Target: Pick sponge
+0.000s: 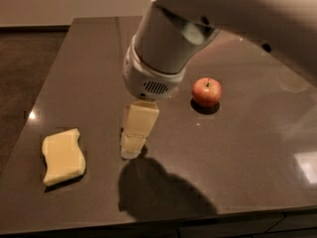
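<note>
Two items on your dark counter, pale yellow sponge lying flat at the near left, red apple farther right, gripper pointing down between them, apart from the sponge, parted or closed you cannot tell.

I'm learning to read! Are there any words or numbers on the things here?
None: no word, number or sign can be read anywhere.
The sponge is plain.
The apple shows no sticker.
The table carries no print.
The gripper, between the sponge and the apple, bears no label.
</note>
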`<act>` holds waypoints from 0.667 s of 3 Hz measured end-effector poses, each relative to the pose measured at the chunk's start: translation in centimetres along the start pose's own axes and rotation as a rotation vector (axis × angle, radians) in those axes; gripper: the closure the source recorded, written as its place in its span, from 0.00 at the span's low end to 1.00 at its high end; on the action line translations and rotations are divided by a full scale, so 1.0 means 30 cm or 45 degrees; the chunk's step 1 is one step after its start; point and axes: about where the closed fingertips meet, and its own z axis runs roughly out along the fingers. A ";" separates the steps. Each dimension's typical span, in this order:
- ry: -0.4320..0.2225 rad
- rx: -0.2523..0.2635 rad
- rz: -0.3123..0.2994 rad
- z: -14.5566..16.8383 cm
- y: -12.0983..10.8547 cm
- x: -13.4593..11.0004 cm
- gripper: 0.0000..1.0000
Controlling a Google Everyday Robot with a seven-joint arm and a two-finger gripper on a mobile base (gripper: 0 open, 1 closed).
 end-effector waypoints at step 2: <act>-0.036 -0.092 -0.167 0.227 0.095 -0.244 0.00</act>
